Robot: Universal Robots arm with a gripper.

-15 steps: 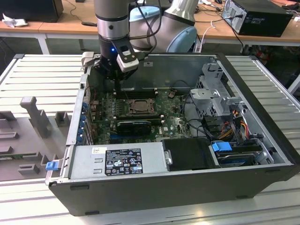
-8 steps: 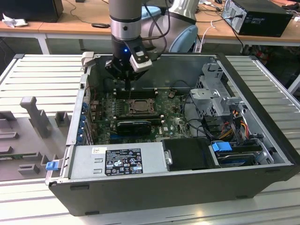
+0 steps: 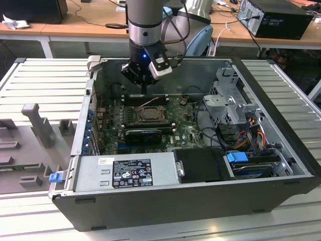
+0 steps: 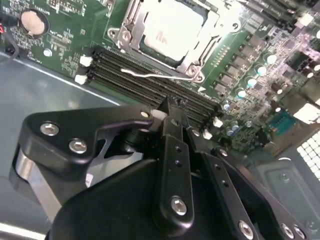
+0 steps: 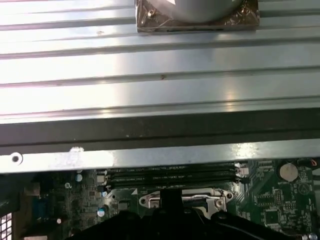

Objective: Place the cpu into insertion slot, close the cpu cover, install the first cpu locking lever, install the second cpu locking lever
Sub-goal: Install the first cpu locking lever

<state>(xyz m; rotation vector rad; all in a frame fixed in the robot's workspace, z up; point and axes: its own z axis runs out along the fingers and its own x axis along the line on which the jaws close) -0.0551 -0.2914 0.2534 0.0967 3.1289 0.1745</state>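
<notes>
Gripper (image 4: 172,107), fingers pinched together w/ nothing held, hangs over memory slots (image 4: 150,80) beside insertion slot (image 4: 167,35); cpu (image 4: 172,25) seated.

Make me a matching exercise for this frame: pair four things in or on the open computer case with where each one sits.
Things:
1. pale silver square cpu
2. round silver coin cell
3. long narrow black memory slots
4. small blue plastic tab

Places:
A. between the black gripper and the socket
B. at the case's outer corner, on the exterior view's left
C. inside the silver metal cover frame
D. on the green board, apart from the socket

Pairs: 1-C, 2-D, 3-A, 4-B
</notes>
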